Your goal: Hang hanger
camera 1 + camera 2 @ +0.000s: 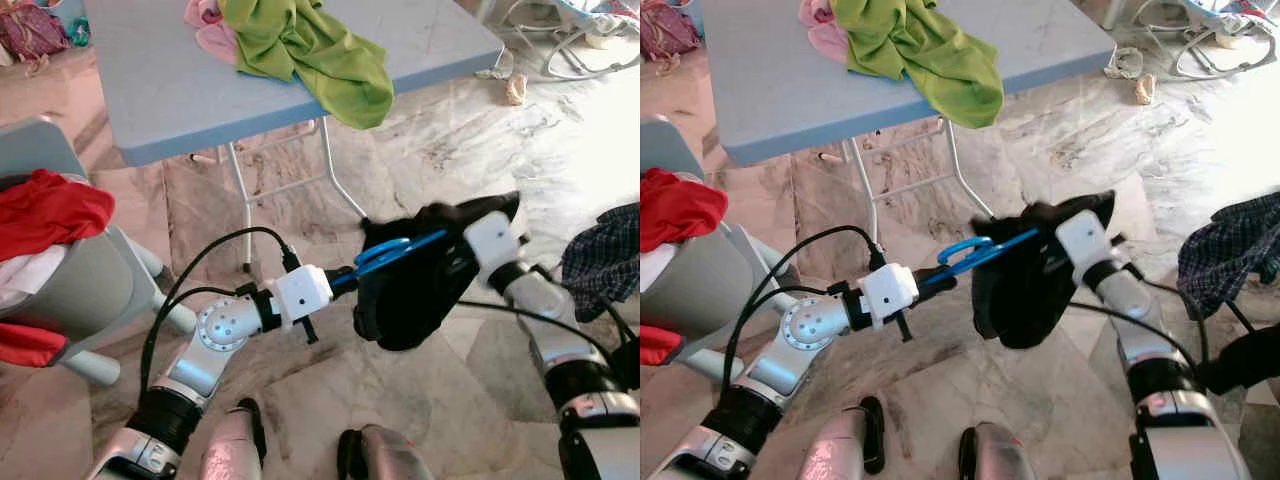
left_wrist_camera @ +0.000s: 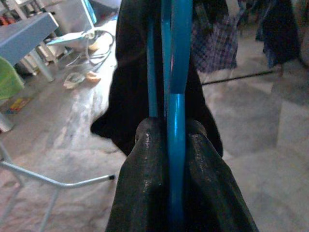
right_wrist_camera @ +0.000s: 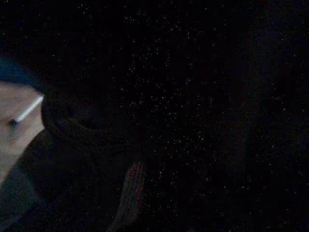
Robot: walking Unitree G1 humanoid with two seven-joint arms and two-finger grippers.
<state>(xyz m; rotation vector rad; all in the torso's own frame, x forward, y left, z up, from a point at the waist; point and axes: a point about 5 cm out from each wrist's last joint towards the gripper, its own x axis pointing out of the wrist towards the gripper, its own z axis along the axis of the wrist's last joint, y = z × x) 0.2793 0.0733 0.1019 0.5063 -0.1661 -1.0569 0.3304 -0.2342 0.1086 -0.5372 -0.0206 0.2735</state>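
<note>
Clamped edge-on in the left gripper (image 2: 176,193), blue hanger (image 1: 385,255) midair over the floor, black garment (image 1: 410,290) draped, right gripper (image 1: 455,250) buried, state unclear; liable to twist free.

The worktop (image 1: 170,90) stands ahead, with a heap of clothes (image 1: 300,45) on it around its middle, one garment draping over the near edge. To the left, a chair (image 1: 75,270) carries more clothes (image 1: 45,215) on its seat. At the far right hangs a checked garment (image 1: 605,255). Between the two arms, in front of the worktop's legs, a hanger (image 1: 395,252) runs across from the left tool (image 1: 345,275) to the right tool (image 1: 455,250), with a garment (image 1: 410,290) hanging from it above the floor.
</note>
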